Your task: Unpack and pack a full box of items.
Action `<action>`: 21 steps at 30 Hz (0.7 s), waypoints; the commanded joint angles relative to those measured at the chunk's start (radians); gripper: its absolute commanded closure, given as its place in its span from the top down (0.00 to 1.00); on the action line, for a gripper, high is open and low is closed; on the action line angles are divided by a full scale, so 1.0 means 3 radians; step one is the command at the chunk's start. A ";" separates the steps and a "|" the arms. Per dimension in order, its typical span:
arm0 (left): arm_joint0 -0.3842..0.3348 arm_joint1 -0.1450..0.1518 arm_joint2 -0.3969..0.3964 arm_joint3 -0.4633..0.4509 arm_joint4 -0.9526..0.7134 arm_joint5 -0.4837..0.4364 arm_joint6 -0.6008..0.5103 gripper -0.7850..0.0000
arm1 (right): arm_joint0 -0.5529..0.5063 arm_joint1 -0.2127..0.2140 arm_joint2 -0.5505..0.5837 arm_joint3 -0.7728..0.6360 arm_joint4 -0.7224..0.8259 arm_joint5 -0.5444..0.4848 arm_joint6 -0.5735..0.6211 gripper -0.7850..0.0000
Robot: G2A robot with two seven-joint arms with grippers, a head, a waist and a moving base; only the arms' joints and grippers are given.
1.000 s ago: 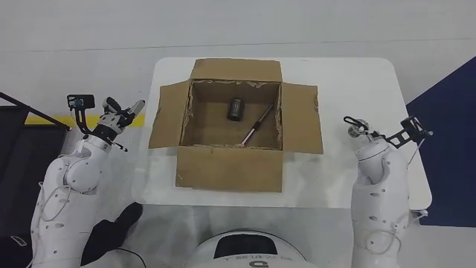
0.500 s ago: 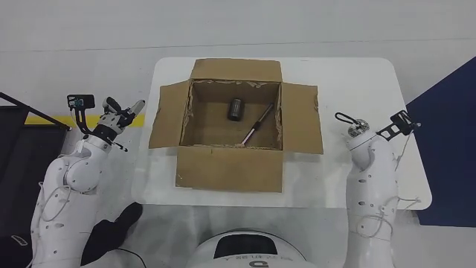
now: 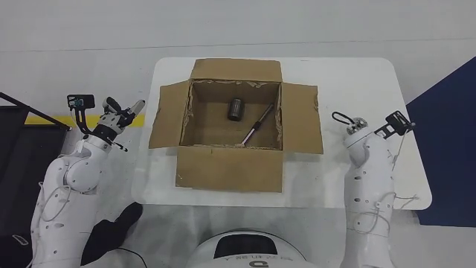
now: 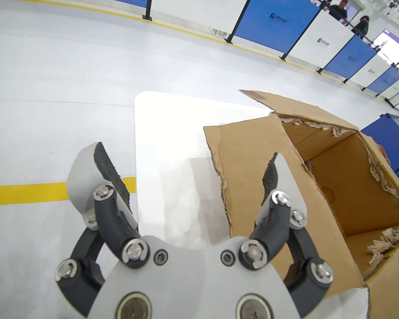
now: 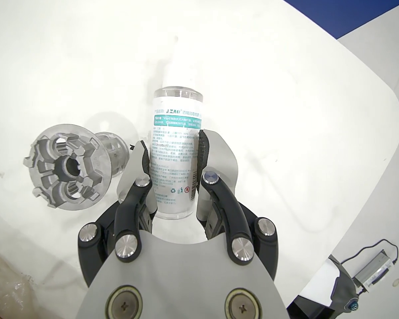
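Cardboard box [image 3: 229, 170] stands on the left half of the white bench [image 3: 357, 89], and all four of its flaps are folded outward. You can look straight into it from the top view. On its floor lies a short dark cylinder [image 3: 236, 109]. Just beside it lies a thin rod [image 3: 257, 125], placed diagonally, with one end near the front wall. In the left wrist view the inner edges of the box [image 4: 286, 167] are torn and rough.

To the right of the box, your right claw [image 5: 173, 144] is over the bench and is clenched on a small white bottle [image 5: 178, 107] with a printed label and a clear cap. The two pads [image 5: 202, 149] press on the sides of the bottle, and the capped end points away from the wrist. I cannot tell if the bottle touches the bench. Just beside the bottle, a grey metal part [image 5: 66, 170] with a wide notched flange and a hole in its centre rests on the bench, apart from the claw.

Your left claw [image 4: 188, 159] is released, with the jaws wide apart and nothing between them. In the top view this claw [image 3: 123, 113] hangs beyond the left edge of the bench, near the left flap of the box, above the pale floor with a yellow line [image 3: 44, 119].
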 commanded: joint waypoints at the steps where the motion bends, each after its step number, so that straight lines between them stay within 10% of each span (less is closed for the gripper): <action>1: 0.0000 0.0000 0.0000 0.0000 0.0000 0.0000 0.0000 1.00 | -0.0041 -0.0007 0.0017 -0.0086 0.0073 0.0024 -0.0052 0.00; 10: 0.0000 0.0000 0.0000 0.0000 0.0000 0.0000 0.0000 1.00 | -0.0304 -0.0097 0.0125 -0.0894 0.1147 0.0165 -0.0912 0.00; 21: 0.0000 0.0000 0.0000 0.0000 0.0000 0.0000 0.0000 1.00 | -0.1267 -0.0178 -0.0192 -0.1653 0.2542 -0.1906 -0.2434 0.00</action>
